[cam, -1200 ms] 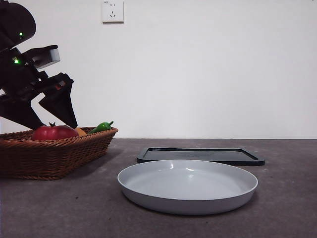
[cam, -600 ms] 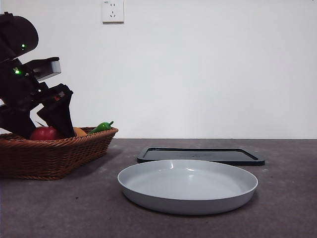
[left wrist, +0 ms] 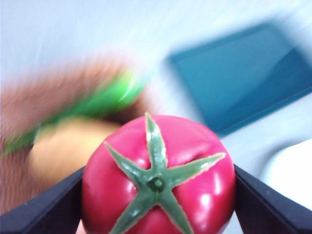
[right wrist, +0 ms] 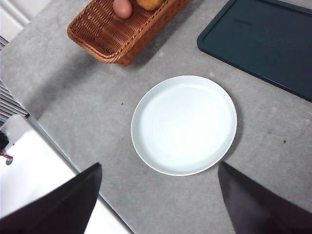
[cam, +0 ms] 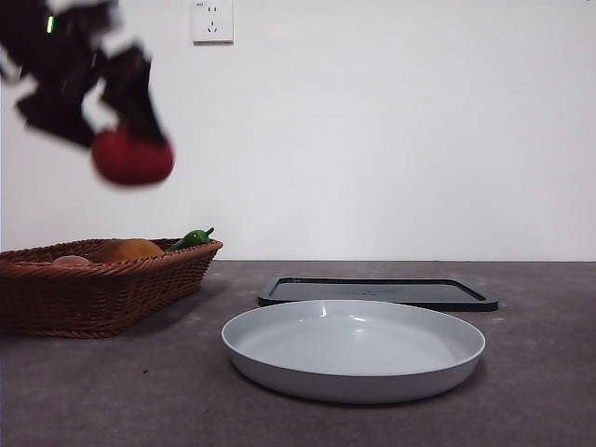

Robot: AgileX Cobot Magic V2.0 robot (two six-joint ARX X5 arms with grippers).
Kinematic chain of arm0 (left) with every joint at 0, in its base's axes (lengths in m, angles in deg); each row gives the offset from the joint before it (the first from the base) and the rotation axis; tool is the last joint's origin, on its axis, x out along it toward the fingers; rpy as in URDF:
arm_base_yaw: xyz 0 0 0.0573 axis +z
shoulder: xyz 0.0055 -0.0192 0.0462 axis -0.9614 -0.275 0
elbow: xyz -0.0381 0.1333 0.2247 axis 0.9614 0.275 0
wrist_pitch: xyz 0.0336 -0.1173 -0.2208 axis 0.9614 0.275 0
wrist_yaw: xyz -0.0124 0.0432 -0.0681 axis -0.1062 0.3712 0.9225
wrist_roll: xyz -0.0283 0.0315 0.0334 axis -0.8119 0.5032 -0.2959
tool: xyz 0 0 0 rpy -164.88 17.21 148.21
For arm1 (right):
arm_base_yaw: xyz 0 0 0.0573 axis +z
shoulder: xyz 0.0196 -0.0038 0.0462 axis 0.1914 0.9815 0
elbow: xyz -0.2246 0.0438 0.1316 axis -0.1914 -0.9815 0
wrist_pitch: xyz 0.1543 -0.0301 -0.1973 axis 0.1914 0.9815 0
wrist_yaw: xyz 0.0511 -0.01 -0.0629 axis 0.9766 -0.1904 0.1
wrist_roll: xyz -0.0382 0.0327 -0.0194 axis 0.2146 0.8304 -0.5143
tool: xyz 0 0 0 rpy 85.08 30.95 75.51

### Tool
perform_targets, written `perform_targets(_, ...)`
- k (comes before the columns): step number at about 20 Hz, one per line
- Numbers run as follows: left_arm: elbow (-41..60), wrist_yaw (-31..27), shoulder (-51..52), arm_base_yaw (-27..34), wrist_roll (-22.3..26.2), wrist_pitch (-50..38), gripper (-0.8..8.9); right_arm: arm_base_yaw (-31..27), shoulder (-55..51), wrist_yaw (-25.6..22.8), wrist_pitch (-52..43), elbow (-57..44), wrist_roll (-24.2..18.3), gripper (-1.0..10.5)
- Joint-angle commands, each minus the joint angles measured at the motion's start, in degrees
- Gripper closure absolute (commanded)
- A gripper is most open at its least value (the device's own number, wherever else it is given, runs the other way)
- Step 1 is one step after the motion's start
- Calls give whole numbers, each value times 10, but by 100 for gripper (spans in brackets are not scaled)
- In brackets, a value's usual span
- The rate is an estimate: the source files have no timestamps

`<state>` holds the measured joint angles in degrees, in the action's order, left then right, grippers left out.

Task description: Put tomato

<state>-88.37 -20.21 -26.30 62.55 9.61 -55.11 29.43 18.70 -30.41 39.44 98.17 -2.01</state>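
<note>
Two grippers: the left gripper (cam: 126,126) is at work in the upper left of the front frame, blurred and dark; the right gripper (right wrist: 158,195) hangs high over the table, its jaws spread wide apart with nothing between them.
Left gripper grip: its two black jaws are clamped on the tomato (left wrist: 158,178), one pressing each flank, as the left wrist view shows.
Tomato: glossy red with a green star-shaped stem facing the wrist camera; in the front view the tomato (cam: 132,156) is in the air in the upper left, well above the basket (cam: 102,289) and touching nothing but the jaws.
Basket: brown wicker, at the left edge of the front frame on the grey table (cam: 540,372); an orange round fruit (cam: 126,249) and a green pepper (cam: 191,238) show above its rim, and a small pinkish item (right wrist: 122,7) lies inside it in the right wrist view.
Plate: pale grey, round and shallow (cam: 354,372), low in the centre of the front frame, apart from the basket.
Tray: dark and flat (cam: 377,291), just behind the plate.
Wall: white, with a socket (cam: 211,20) at the top of the front frame.
</note>
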Motion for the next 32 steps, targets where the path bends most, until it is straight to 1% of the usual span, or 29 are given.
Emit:
perform_targets(1, -18, 43, 12, -38, -23, 9, 481, 3, 4, 0, -4, 13, -5, 567)
perform_targets(2, -18, 52, 18, -65, -23, 12, 481, 3, 4, 0, -4, 13, -5, 567)
perform_targets(5, -18, 51, 8, -160, -18, 17, 481, 3, 4, 0, -4, 13, -5, 567)
perform_targets(7, -18, 43, -16, -217, 2, 14, 481, 3, 4, 0, -4, 13, -5, 567)
perform_targets(10, -18, 7, -65, -270, 26, 13, 481, 3, 4, 0, -4, 13, -5, 567)
perform_targets(12, -18, 1, -103, -290, 33, 7, 481, 3, 4, 0, -3, 13, -5, 567)
perform_targets(14, -18, -14, -140, -303, 36, 2, 481, 3, 4, 0, -4, 13, -5, 567)
perform_targets(20, -18, -20, -219, -315, 45, -11, 481, 3, 4, 0, -3, 13, -5, 567)
perform_targets(26, -18, -20, -236, -320, 45, -12, 469, 3, 4, 0, -2, 13, -5, 567)
perform_targets(27, -18, -20, -236, -319, 44, -11, 456, 3, 4, 0, -2, 13, -5, 567)
perform_targets(30, -18, -20, -236, -319, 42, -4, 299, 3, 4, 0, -2, 13, -5, 567)
perform_targets(31, -18, -20, -235, -319, 42, 1, 276, 3, 4, 0, -2, 13, -5, 567)
perform_targets(32, -18, -20, -235, -319, 42, 5, 277, 3, 4, 0, -2, 13, -5, 567)
